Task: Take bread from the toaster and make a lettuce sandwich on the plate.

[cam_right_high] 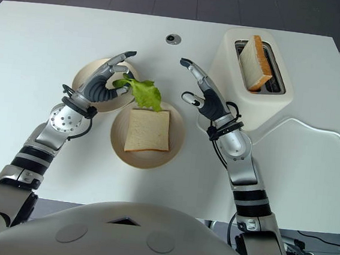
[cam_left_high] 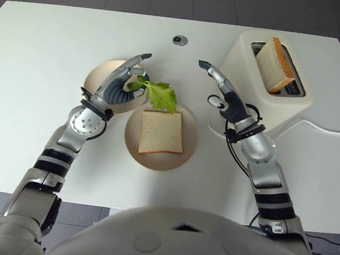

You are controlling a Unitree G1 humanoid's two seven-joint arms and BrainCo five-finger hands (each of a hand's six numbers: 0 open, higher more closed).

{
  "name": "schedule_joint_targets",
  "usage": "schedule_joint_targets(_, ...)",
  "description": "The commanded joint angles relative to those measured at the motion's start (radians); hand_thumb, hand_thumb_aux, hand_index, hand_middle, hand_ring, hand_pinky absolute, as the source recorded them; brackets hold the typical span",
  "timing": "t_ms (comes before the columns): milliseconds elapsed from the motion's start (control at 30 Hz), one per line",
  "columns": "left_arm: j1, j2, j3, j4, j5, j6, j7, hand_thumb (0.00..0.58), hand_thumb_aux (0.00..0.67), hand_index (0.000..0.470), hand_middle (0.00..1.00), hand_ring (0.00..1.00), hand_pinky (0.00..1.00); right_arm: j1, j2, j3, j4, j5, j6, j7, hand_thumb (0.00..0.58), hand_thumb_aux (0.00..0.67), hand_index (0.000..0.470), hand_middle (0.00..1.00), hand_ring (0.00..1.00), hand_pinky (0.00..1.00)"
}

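The plate point(cam_left_high: 131, 140) lies closest, at the middle of the white surface point(cam_left_high: 44, 61), with one bread slice point(cam_left_high: 161, 133) flat on it, pale, square and golden at the crust. At the slice's 12 o'clock hangs the lettuce leaf point(cam_left_high: 161, 95), bright green and ruffled. Its stem end is pinched in the curled fingers of the left hand point(cam_left_high: 116, 89), which sits at the plate's 10 o'clock over a shallow dish point(cam_left_high: 96, 75). The leaf's free end reaches the slice's far edge; whether it touches cannot be told.

The step in hand appears to be laying the lettuce on the bread. To do it well, the left hand should carry the leaf toward 5 o'clock until it sits over the slice's middle. It should lower until the leaf rests flat, and only then let go, since the limp, light leaf may cling to the fingers or drape off the crust.

The right hand point(cam_left_high: 224, 98) hovers at the plate's 2 o'clock, fingers spread and holding nothing. It is near the toaster point(cam_left_high: 280, 111), where a second slice point(cam_left_high: 276, 65) stands tilted in the slot, ready for the top.
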Motion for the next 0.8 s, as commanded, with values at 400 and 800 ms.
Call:
schedule_joint_targets(400, 0.055, 0.057, -0.107, 0.055, 0.200, -0.091, -0.153, 0.580, 0.670, 0.470, 0.00, 0.00, 0.00, 0.004, -0.001, -0.002, -0.004, 0.005, -0.003, 0.002, 0.000, 0.000, 0.000, 0.00, 0.00, 0.00)
schedule_joint_targets(800, 0.062, 0.063, -0.097, 0.043, 0.185, -0.110, -0.141, 0.175, 0.110, 0.077, 0.00, 0.00, 0.00, 0.005, 0.003, -0.007, -0.005, 0.009, -0.015, -0.002, 0.000, 0.000, 0.000, 0.00, 0.00, 0.00)
